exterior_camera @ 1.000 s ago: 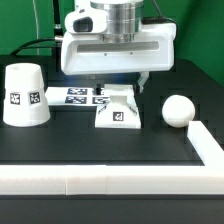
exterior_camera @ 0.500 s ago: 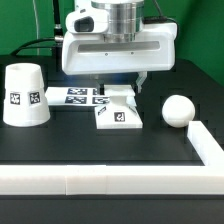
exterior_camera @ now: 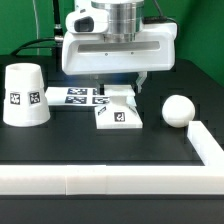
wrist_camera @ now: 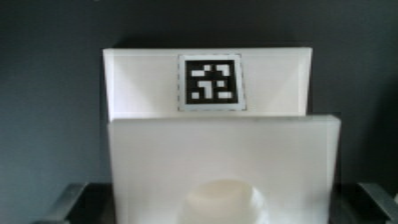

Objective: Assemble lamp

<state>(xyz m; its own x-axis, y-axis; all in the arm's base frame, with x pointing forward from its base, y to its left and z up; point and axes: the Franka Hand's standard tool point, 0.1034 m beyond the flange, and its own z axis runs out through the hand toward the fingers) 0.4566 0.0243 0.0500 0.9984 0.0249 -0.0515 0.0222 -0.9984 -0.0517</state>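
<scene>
The white blocky lamp base [exterior_camera: 118,112] lies on the black table in the middle, a tag on its front face. In the wrist view the base [wrist_camera: 214,120] fills the picture, with its tag and its round socket [wrist_camera: 221,196]. My gripper [exterior_camera: 120,88] hangs low over the back of the base, jaws closed on it. Its dark fingers [wrist_camera: 71,205] stand on either side of the base with no gap on either side. The ball-headed bulb [exterior_camera: 178,109] lies to the exterior view's right. The tapered shade [exterior_camera: 25,95] stands mouth down to the exterior view's left.
The marker board [exterior_camera: 72,96] lies flat behind the base, partly under the gripper. A long white rail [exterior_camera: 90,181] runs along the front of the table and turns back at the exterior view's right [exterior_camera: 203,143].
</scene>
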